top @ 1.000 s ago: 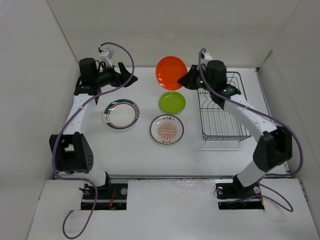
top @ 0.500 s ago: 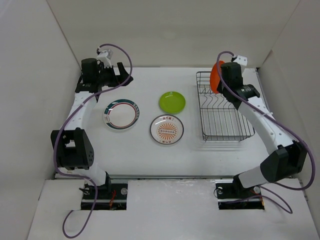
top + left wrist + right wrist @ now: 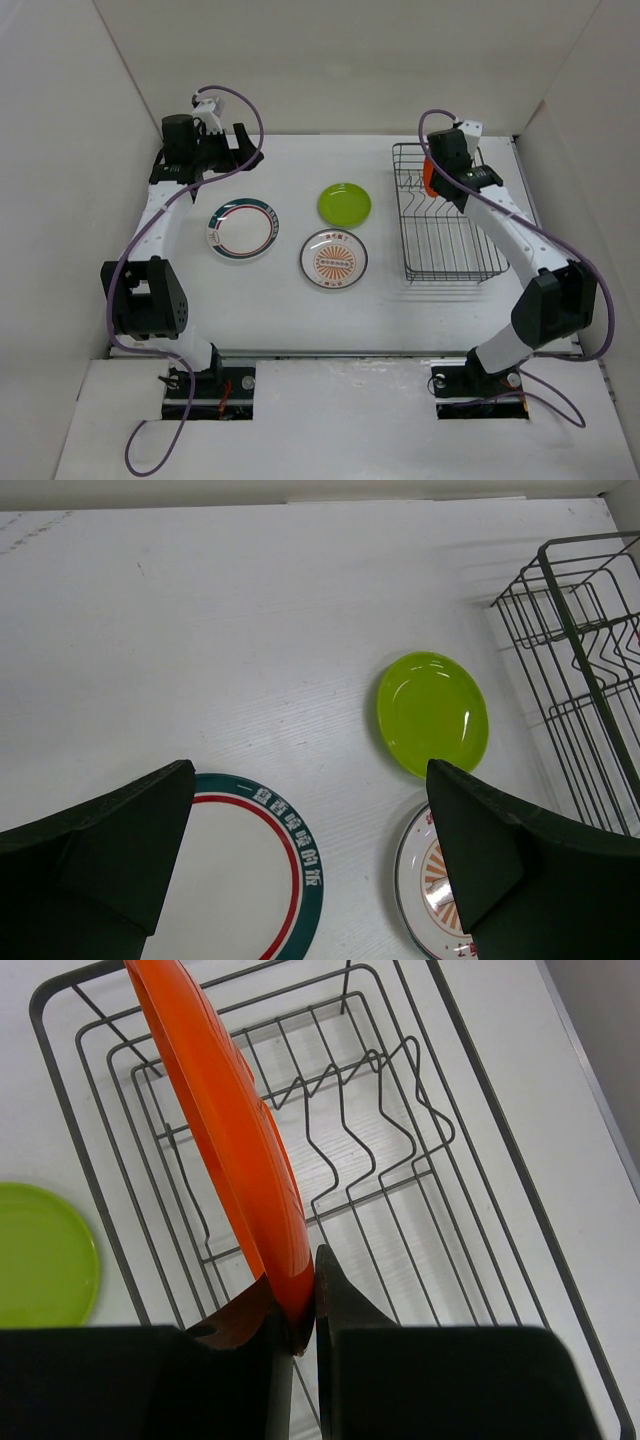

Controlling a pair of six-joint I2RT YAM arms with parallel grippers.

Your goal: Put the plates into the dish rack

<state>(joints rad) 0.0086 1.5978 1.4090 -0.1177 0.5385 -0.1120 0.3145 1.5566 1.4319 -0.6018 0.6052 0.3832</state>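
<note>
My right gripper [image 3: 432,178] [image 3: 305,1305] is shut on the rim of the orange plate [image 3: 225,1125] [image 3: 428,181] and holds it on edge over the far left end of the black wire dish rack [image 3: 445,215] [image 3: 420,1180], near its upright tines. My left gripper [image 3: 245,155] [image 3: 310,860] is open and empty, above the table behind the green-and-red rimmed plate [image 3: 241,228] [image 3: 245,880]. The lime green plate [image 3: 344,204] [image 3: 432,712] and the sunburst plate [image 3: 333,259] [image 3: 425,875] lie flat mid-table.
White walls enclose the table on the left, back and right. The rack stands close to the right wall. Purple cables loop from both wrists. The arm bases stand at the near edge.
The right gripper lifted the orange plate from the table's back, carried it right over the rack, then lowered it toward the rack's far left end. The left arm barely moved.
</note>
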